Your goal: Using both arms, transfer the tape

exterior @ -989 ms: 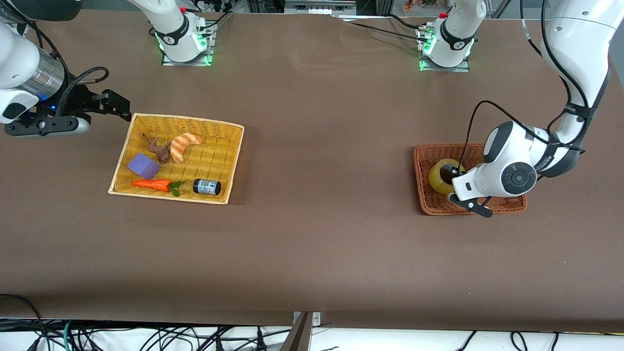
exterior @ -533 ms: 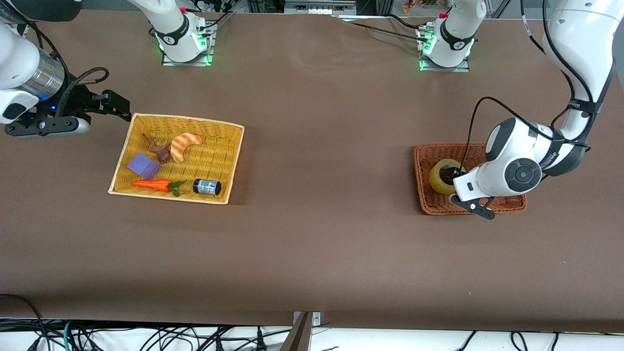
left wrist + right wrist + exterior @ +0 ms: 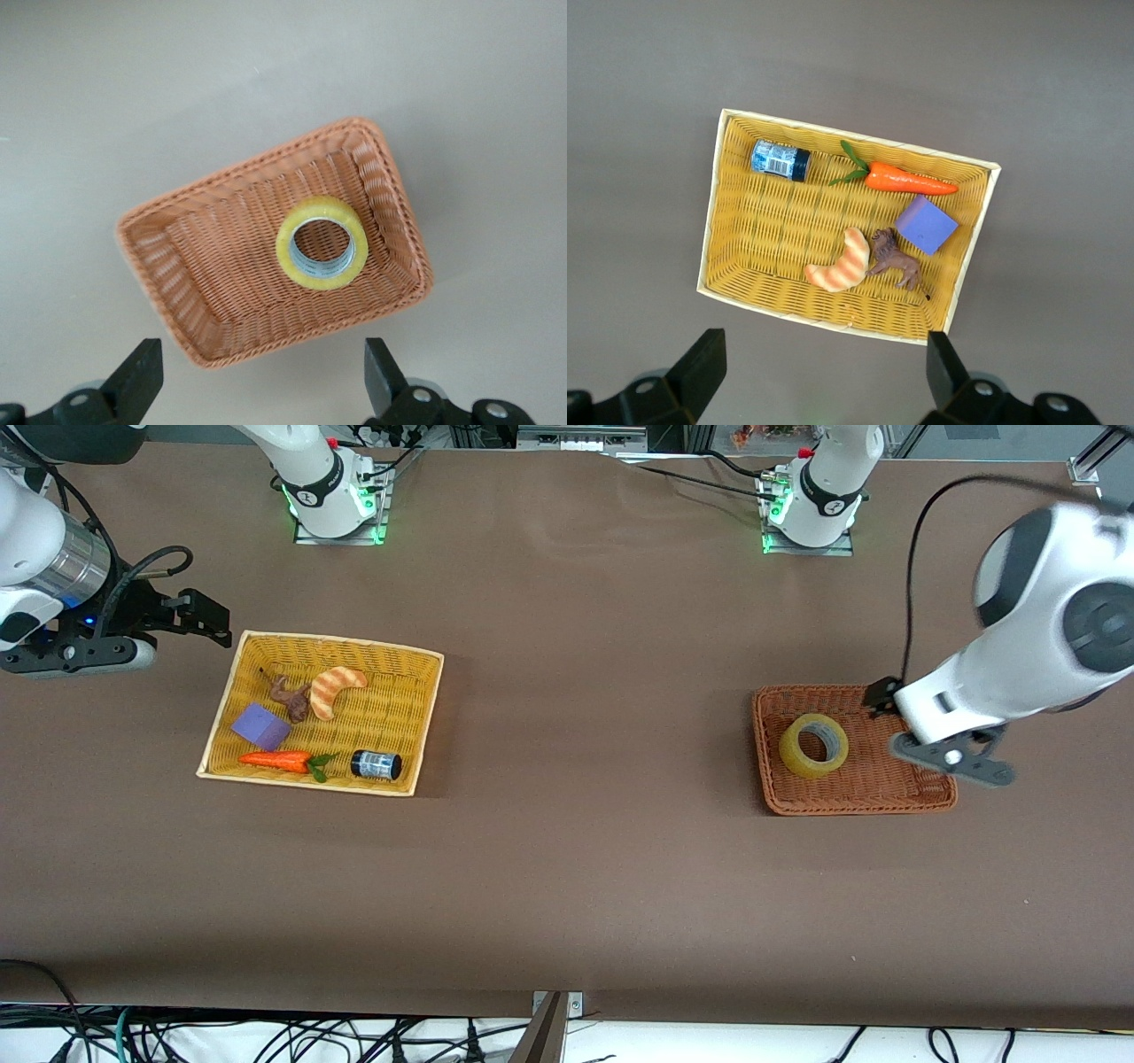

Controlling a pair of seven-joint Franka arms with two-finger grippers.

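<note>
The tape [image 3: 813,745], a yellowish roll with a grey-lined hole, lies flat in the brown wicker basket [image 3: 855,802]. It also shows in the left wrist view [image 3: 322,242], inside the basket [image 3: 213,292]. My left gripper [image 3: 886,698] is open and empty, raised high over the basket's edge toward the left arm's end of the table, well clear of the tape; the left wrist view shows it [image 3: 262,390] with jaws wide apart. My right gripper [image 3: 205,616] is open and empty, and waits in the air beside the yellow basket [image 3: 239,657].
The yellow basket [image 3: 833,319] holds a small dark jar [image 3: 376,764], a toy carrot [image 3: 276,760], a purple block [image 3: 260,726], a croissant [image 3: 332,689] and a brown toy animal [image 3: 291,698]. Brown table [image 3: 585,779] lies between the two baskets.
My left gripper has lifted up and away from the tape toward the left arm's end of the table; the tape stays in the brown basket. The right arm has barely moved.
</note>
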